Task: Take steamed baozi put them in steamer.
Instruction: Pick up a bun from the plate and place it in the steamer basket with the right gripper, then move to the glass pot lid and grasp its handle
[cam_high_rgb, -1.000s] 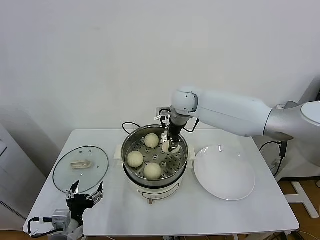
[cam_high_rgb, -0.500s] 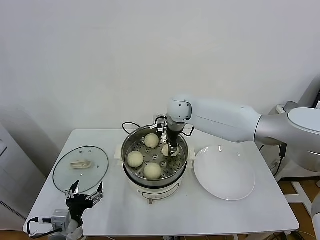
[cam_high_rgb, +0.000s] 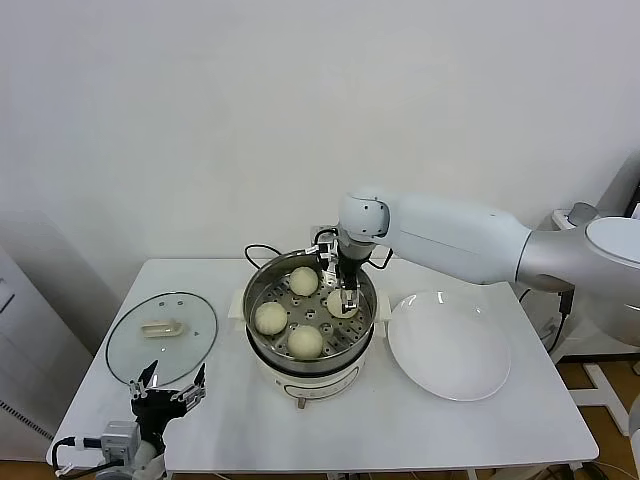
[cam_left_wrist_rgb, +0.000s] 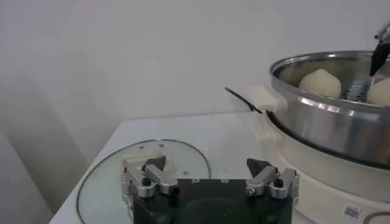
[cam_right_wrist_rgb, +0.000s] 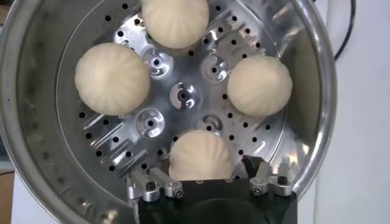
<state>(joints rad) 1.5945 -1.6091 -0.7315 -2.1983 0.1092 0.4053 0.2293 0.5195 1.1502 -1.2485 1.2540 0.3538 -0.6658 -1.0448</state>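
Observation:
The steamer stands mid-table, a shiny steel pot with a perforated tray. Three baozi lie on the tray. A fourth baozi lies at the tray's right side under my right gripper. In the right wrist view this baozi rests on the tray between the spread fingers of my right gripper, which is open with gaps on both sides. The other three ring the tray's centre. My left gripper is parked, open and empty, at the table's front left.
A flat white plate lies right of the steamer. A round glass lid lies to its left, just beyond my left gripper. A black cord runs behind the pot. The steamer wall shows in the left wrist view.
My right arm has shifted a little over the steamer and the fourth baozi has come down slightly onto the tray. The left arm has not moved.

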